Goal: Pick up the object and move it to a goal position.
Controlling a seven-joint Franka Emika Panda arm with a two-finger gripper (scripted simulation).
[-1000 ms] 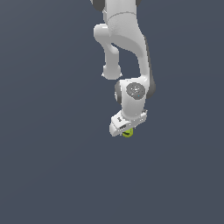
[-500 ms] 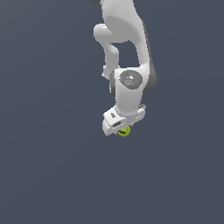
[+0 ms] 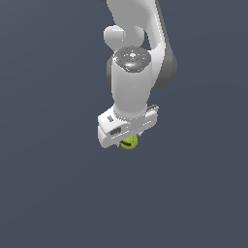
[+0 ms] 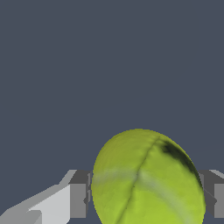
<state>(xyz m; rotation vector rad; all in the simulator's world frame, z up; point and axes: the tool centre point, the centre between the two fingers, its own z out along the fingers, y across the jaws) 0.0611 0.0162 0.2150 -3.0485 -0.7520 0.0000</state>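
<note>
While the ball (image 3: 129, 142) was seen a second ago beneath the wrist further toward the exterior view's right, it is now carried a little leftward and higher, and the arm is turned more upright. In the wrist view the ball (image 4: 146, 179) is pinched between the dark fingers (image 4: 78, 194), so the jaws (image 3: 127, 140) are judged clenched on it. Transport toward the goal is judged underway; no goal marker is visible.
</note>
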